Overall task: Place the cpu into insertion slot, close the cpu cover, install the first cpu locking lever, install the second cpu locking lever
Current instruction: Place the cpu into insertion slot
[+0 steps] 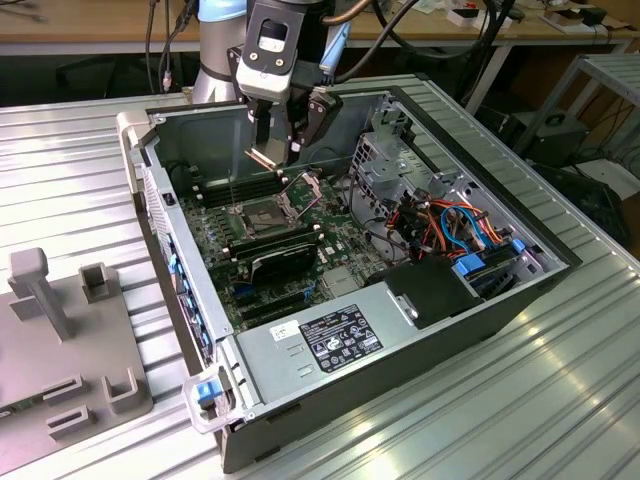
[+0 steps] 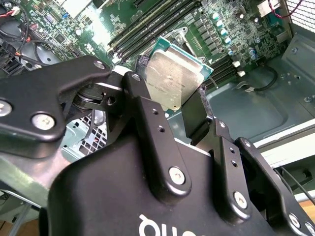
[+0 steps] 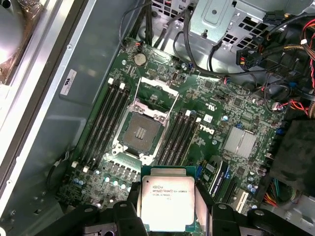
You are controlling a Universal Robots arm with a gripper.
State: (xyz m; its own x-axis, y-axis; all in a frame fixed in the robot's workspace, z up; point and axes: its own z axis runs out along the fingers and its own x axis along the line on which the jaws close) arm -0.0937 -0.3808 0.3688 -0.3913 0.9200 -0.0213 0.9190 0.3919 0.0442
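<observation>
My gripper (image 1: 270,157) hangs inside the open computer case and is shut on the cpu (image 1: 268,156), a flat square chip with a dull silver top. In both wrist views the cpu (image 3: 167,199) (image 2: 174,78) sits between the black fingers (image 3: 129,212), tilted and held by two opposite edges. The insertion slot (image 3: 140,132) lies open and bare on the green board, a short way below and ahead of the chip, not touching it. The cpu cover (image 3: 156,81) is swung back from the slot (image 1: 262,213).
Long black memory slots (image 3: 106,118) flank the socket on both sides. A silver-grey heatsink (image 1: 283,258), a power supply (image 1: 330,335), a metal drive cage (image 1: 390,160) and coloured cables (image 1: 450,225) fill the case. A grey fixture (image 1: 60,330) stands on the exterior view's left.
</observation>
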